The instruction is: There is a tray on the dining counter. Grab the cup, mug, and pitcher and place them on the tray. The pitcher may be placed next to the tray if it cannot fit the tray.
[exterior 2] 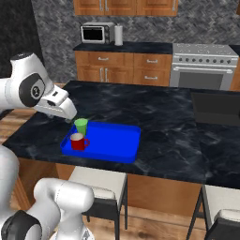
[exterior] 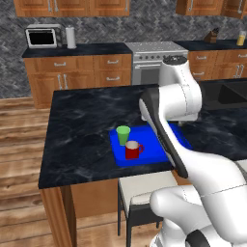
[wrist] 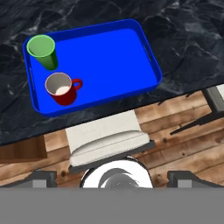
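Observation:
The blue tray (exterior: 179, 136) (exterior 2: 117, 140) (wrist: 109, 52) lies on the black marbled dining counter (exterior: 82, 125) (exterior 2: 173, 117) near its front edge. On the tray's left part stand the green cup (exterior: 123, 134) (exterior 2: 81, 125) (wrist: 42, 51) and, just in front of it, the red mug (exterior: 132, 150) (exterior 2: 78, 142) (wrist: 61, 88), both upright. A tall clear pitcher (exterior: 241, 37) with yellow liquid stands far off on the back counter at the right. My gripper (wrist: 113, 178) hovers high in front of the counter, short of the tray, open and holding nothing.
Stools (exterior: 144, 190) (exterior 2: 96, 183) (wrist: 105, 138) stand under the counter's front edge. A dark sink (exterior 2: 215, 108) is set in the counter's right side. On the back wall are a microwave (exterior: 43, 36), a paper towel roll (exterior: 71, 37) and a stove (exterior: 154, 53).

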